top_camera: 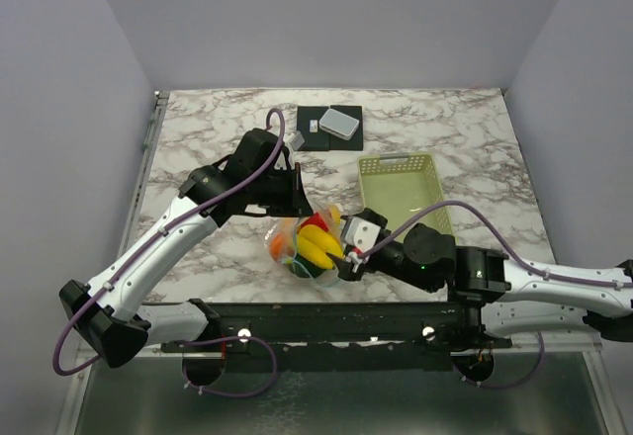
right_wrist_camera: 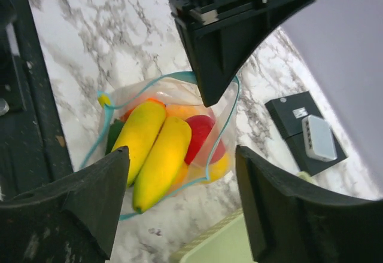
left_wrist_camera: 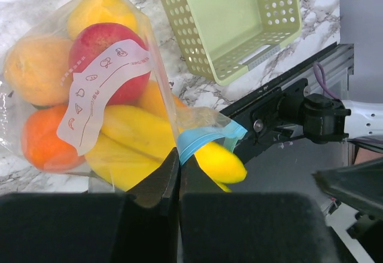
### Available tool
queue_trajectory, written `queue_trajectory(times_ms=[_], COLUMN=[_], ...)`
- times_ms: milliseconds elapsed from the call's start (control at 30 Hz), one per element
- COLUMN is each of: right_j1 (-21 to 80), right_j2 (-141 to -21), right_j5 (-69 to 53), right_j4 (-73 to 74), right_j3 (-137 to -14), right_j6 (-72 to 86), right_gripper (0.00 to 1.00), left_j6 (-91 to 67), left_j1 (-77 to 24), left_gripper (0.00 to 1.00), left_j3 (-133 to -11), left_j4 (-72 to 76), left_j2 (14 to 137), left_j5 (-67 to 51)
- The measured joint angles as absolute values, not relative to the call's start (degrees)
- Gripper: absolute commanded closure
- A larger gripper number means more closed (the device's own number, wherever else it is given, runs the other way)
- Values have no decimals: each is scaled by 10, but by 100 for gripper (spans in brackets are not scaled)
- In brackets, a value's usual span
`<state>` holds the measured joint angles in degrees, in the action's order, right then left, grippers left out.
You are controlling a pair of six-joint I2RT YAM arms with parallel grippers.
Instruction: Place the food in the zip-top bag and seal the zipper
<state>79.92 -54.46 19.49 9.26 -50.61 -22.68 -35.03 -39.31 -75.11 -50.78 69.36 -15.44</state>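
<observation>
The clear zip-top bag (top_camera: 302, 242) lies near the table's front middle, holding the toy food: yellow bananas (right_wrist_camera: 152, 149), a red apple (left_wrist_camera: 111, 60), oranges (left_wrist_camera: 45, 137), a lemon (left_wrist_camera: 102, 9) and a dark green piece (right_wrist_camera: 115, 134). The bag's mouth gapes open and the banana tips stick out past it. My left gripper (left_wrist_camera: 178, 155) is shut on the light blue zipper strip (left_wrist_camera: 206, 137) at the bag's mouth edge. My right gripper (right_wrist_camera: 182, 206) is open and empty, hovering just in front of the bag's mouth.
The pale yellow-green slotted basket (top_camera: 406, 190) stands empty to the right of the bag. A black pad with a grey box (top_camera: 339, 122) and a small white piece lies at the back middle. The black front rail (top_camera: 326, 321) runs below the bag.
</observation>
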Motion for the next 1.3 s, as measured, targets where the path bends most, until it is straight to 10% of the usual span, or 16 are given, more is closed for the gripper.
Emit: queue_trajectory(times_ms=[367,967,1300], right_j1=[799,799,788], right_j2=[-518,-567,-558], right_j5=[280,330,336], right_j4=[234,435,446], right_j3=[-591,-610,-556], right_j6=[12,434,530], right_gripper=[19,59,64], left_j6=[-360,-365,-365], left_j1=[-382,-369,-364], left_gripper=[100,100,100], left_j3=[-753,-753,-753], left_j4=[-488,-467,-464], left_j2=[705,716,716], left_j5=[-157,-163,-163])
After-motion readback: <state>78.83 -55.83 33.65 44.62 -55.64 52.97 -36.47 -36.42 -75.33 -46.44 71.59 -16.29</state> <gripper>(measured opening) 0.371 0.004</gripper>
